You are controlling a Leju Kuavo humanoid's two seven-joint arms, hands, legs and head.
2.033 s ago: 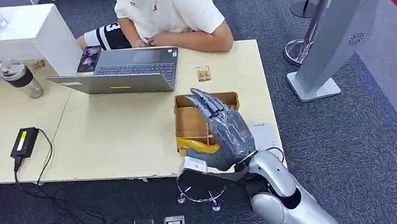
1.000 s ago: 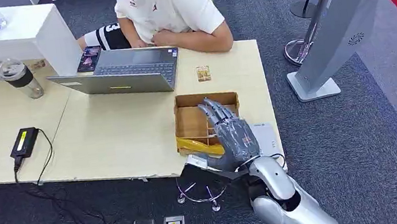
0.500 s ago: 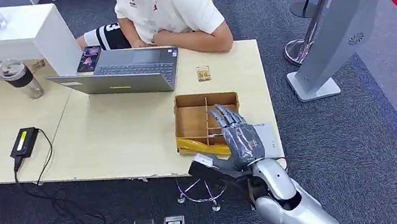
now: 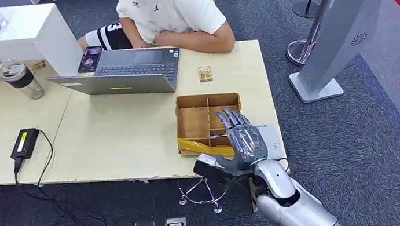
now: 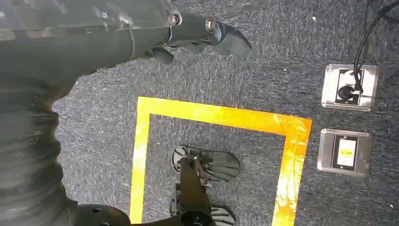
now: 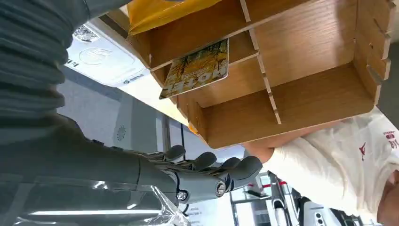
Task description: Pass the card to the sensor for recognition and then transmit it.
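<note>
Pale wooden table (image 4: 119,138) at frame centre carries a brown compartment box (image 4: 194,121) where the glossy yellow-printed card (image 6: 196,69) leans in a slot, right hand (image 4: 240,140) hovering empty, fingers spread, left hand (image 5: 207,35) loosely open above carpet.

laptop (image 4: 122,72) and bottle (image 4: 20,79) on desk (image 4: 101,137); person (image 4: 169,9) seated behind.

The right hand (image 4: 243,141) hovers open with fingers straight and apart, while the left hand (image 5: 197,35) hangs open.
</note>
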